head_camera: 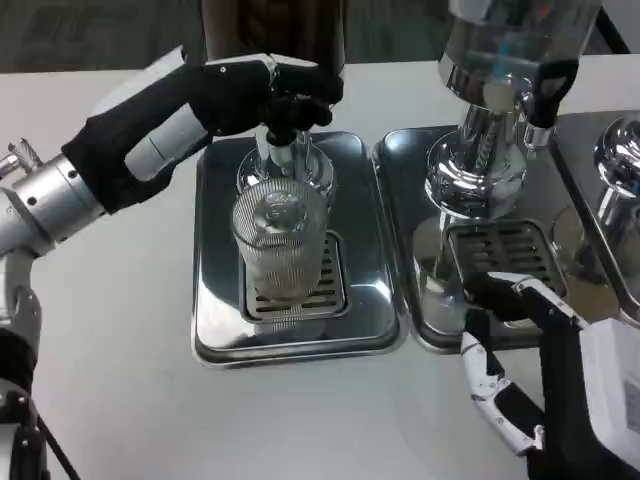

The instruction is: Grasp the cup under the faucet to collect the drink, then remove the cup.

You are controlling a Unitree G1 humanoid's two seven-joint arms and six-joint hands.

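A clear ribbed cup (280,245) stands upright on the drain grate (330,285) of the left steel tray (215,300), directly below the dark dispenser's faucet (280,150). My left hand (250,95) reaches in from the left, and its black fingers (300,95) press on the faucet's tap lever above the cup. No drink is visible in the cup. My right hand (530,370) waits low at the right, fingers apart, holding nothing, by the front edge of the second tray (395,200).
A second dispenser with a chrome base (470,165) and a black tap (545,95) stands on the right tray over its own grate (505,250). A third chrome unit (615,165) sits at the far right. Bare white table lies in front and left.
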